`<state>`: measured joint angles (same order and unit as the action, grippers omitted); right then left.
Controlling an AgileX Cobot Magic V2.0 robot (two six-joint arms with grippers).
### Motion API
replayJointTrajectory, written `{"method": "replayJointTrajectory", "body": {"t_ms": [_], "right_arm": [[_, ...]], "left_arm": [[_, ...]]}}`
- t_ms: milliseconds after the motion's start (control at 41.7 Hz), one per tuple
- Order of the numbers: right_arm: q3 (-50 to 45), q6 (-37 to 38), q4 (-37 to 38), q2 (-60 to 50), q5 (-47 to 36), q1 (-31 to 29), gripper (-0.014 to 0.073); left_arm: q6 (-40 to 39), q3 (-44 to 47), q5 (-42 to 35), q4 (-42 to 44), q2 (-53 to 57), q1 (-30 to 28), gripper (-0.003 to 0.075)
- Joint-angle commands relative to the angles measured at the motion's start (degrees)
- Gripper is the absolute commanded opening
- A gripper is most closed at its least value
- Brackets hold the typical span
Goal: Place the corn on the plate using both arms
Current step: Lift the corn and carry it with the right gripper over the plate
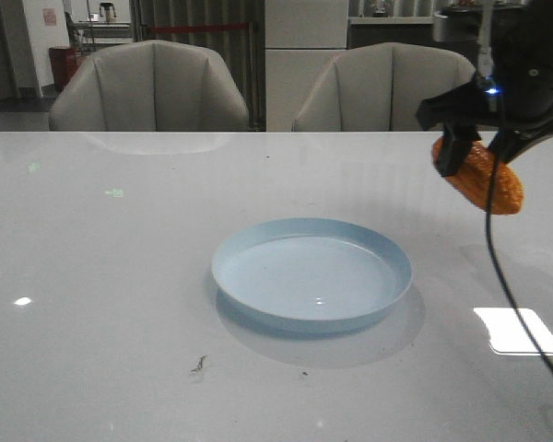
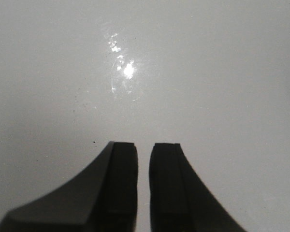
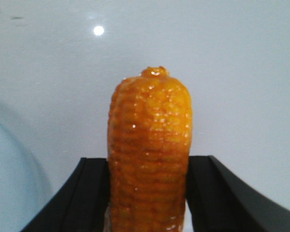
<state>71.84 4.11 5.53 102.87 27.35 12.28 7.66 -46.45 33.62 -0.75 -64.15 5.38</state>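
While right claw [image 3: 147,193] clamps bumpy orange corn [image 3: 150,150] between black fingers, left claw [image 2: 143,186] nearly closed, empty; glossy round plate [image 1: 311,273] on desk [image 1: 92,276].

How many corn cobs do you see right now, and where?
1. The corn is held in the right gripper, in the air to the right of the plate. The right wrist view shows the same cob. None lies on the table.

Glossy plate [image 1: 258,276], bumpy, perhaps plastic corn [image 3: 150,154]
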Motion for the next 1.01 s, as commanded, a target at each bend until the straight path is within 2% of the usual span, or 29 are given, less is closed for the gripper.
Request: {"method": "replayJointTrajectory", "body": {"t_ms": [0, 216, 360, 480, 695, 743, 911, 983], "right_arm": [[2.0, -0.7, 0.6, -3.2, -0.4, 4.4, 0.0297], [2.0, -0.7, 0.6, -2.9, 0.0, 13.3, 0.0297], [2.0, -0.7, 0.6, -1.5, 0.0, 16.9, 0.0322], [2.0, -0.7, 0.6, 0.3, -0.5, 17.9, 0.0365], [2.0, -0.7, 0.5, 3.7, -2.0, 17.9, 0.0369], [2.0, -0.7, 0.5, 4.2, -2.3, 17.9, 0.0389], [2.0, -0.6, 0.5, 5.0, -3.0, 17.9, 0.0559], [2.0, -0.6, 0.5, 5.0, -4.1, 17.9, 0.0585]], "left_arm": [[-0.5, -1.5, -3.6, -0.2, 1.2, -0.1, 0.0176], [-0.5, -1.5, -3.6, -0.3, 1.2, -0.1, 0.0176], [-0.5, -1.5, -3.6, -0.3, 1.2, -0.1, 0.0176], [-0.5, -1.5, -3.6, -0.4, 1.2, -0.1, 0.0176], [-0.5, -1.5, -3.6, -0.4, 1.2, -0.1, 0.0176], [-0.5, -1.5, -3.6, -0.4, 1.2, -0.1, 0.0176], [-0.5, -1.5, -3.4, -0.4, 1.2, -0.1, 0.0176], [-0.5, -1.5, -3.4, -0.4, 1.2, -0.1, 0.0176]]}}
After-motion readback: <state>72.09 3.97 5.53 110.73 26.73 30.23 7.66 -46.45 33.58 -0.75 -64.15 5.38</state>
